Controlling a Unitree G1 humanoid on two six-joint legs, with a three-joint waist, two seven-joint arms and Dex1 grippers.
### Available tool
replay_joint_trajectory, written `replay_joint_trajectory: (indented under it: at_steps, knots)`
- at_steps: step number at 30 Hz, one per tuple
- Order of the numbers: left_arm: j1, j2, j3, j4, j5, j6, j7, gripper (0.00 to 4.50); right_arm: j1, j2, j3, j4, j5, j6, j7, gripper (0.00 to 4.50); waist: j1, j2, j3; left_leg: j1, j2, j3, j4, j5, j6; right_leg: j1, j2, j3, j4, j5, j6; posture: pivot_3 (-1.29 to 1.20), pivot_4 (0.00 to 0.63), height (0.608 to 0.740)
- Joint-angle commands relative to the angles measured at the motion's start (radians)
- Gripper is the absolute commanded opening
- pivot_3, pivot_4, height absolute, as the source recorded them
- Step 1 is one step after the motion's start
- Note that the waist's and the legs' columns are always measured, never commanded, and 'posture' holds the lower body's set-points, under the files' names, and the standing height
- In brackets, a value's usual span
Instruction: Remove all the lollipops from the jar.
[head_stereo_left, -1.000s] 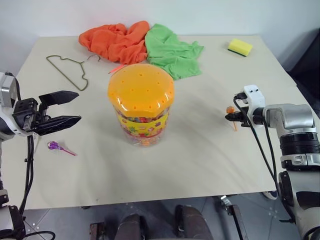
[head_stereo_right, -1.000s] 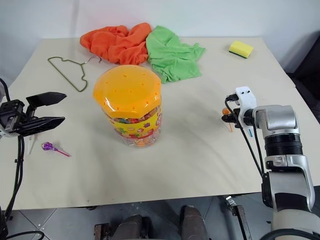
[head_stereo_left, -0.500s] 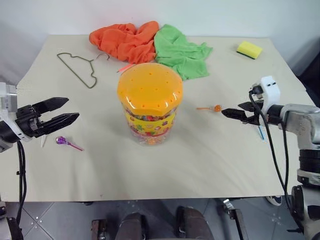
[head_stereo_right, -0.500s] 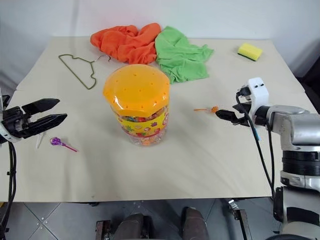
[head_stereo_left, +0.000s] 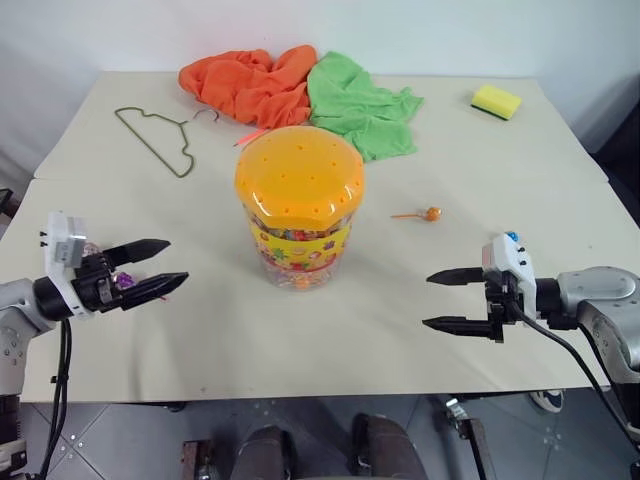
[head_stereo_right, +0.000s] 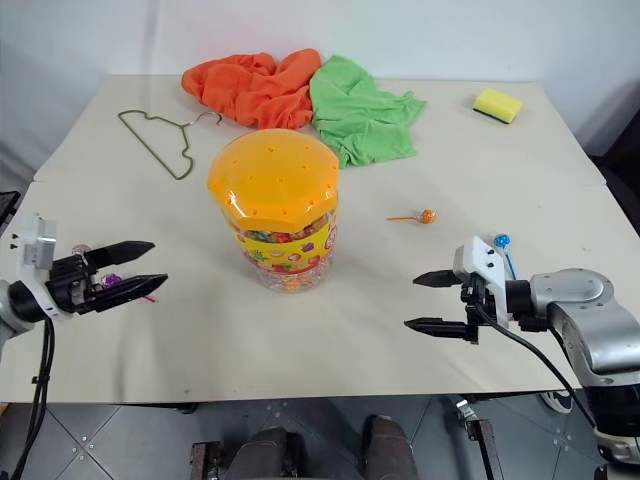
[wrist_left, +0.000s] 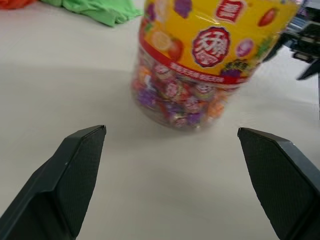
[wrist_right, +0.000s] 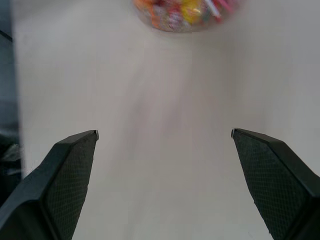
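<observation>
Jar: a large clear plastic tub (head_stereo_left: 298, 205) with a domed orange lid dotted with small holes and a yellow label band stands upright near the middle of the beige table (head_stereo_left: 330, 330); wrapped sweets show through its lower wall, and the lid is on.
Orange lollipop: a small ball-headed lollipop in orange wrap (head_stereo_left: 431, 213) lies flat on the table to the right of the jar, its thin stick pointing toward the jar, well apart from it.
Blue lollipop: a small blue-wrapped lollipop head (head_stereo_right: 501, 241) shows on the table just behind the right gripper's white housing, partly hidden by it.
Purple lollipop: a purple-wrapped lollipop (head_stereo_right: 112, 281) lies on the table at the left, seen between the left gripper's two fingers in the head view; whether they touch it cannot be told.
Left gripper: the left gripper (head_stereo_left: 167, 265) hangs low over the left side of the table, its two black fingers spread wide and pointing at the jar, with nothing clamped.
Right gripper: the right gripper (head_stereo_left: 441, 299) sits low over the right front of the table, fingers spread wide, pointing toward the jar, empty.
Cloths: a crumpled orange cloth (head_stereo_left: 245, 85) and a crumpled green cloth (head_stereo_left: 358, 100) lie touching each other at the far side.
Hanger: a thin olive wire hanger (head_stereo_left: 160, 138) lies at the far left.
Sponge: a yellow sponge (head_stereo_left: 496, 101) lies at the far right.
</observation>
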Motion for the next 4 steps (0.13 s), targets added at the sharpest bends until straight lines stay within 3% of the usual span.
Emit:
replay_joint_trajectory:
  at_steps: [1, 4]
  knots:
    - [0.099, -0.026, 0.069, -0.121, -0.050, 0.018, 0.024, 4.50, 0.003, 0.023, -0.005, 0.013, 0.006, -0.035, -0.022, 4.46, 0.000, 0.000, 0.000, 0.000, 0.000, -0.001, 0.000, 0.000, 0.000, 0.000, 0.000, 0.000, 0.000, 0.000, 0.000, 0.00, 0.150, 0.740]
    - [0.165, -0.058, 0.094, -0.198, -0.078, 0.017, 0.044, 4.50, 0.018, 0.055, 0.001, 0.018, -0.006, -0.051, -0.060, 4.46, 0.000, 0.000, 0.000, 0.000, 0.000, -0.003, 0.000, 0.000, 0.000, 0.000, 0.000, 0.000, 0.000, 0.000, 0.000, 0.00, 0.150, 0.740]
